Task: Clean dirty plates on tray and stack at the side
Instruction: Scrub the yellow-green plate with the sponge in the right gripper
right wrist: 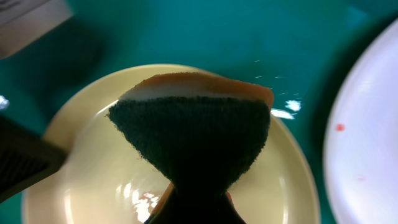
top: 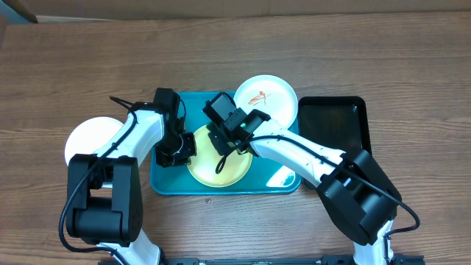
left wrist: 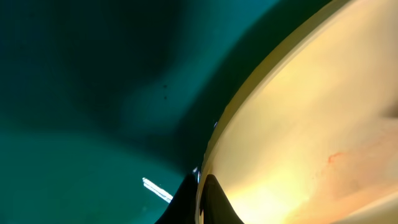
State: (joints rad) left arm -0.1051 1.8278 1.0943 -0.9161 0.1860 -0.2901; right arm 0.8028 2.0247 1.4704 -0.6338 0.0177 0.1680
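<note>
The turquoise tray point(top: 165, 184) holds the pale yellow-green plate point(top: 229, 171). My left gripper point(top: 179, 152) is shut on this plate's left rim; in the left wrist view the two dark fingertips point(left wrist: 200, 200) pinch the rim, and the plate point(left wrist: 311, 124) shows faint orange smears. My right gripper point(top: 234, 136) is shut on a sponge point(right wrist: 193, 130), dark green scouring face towards the camera, orange back, held just above the yellow-green plate point(right wrist: 87, 162). A white plate point(top: 266, 96) with an orange-red smear lies on the tray's far right corner. Another white plate point(top: 87, 136) lies on the table left of the tray.
A smaller black tray point(top: 333, 121) stands right of the turquoise tray. The smeared white plate's edge shows at the right of the right wrist view point(right wrist: 367, 137). Wooden table point(top: 368, 44) lies all around.
</note>
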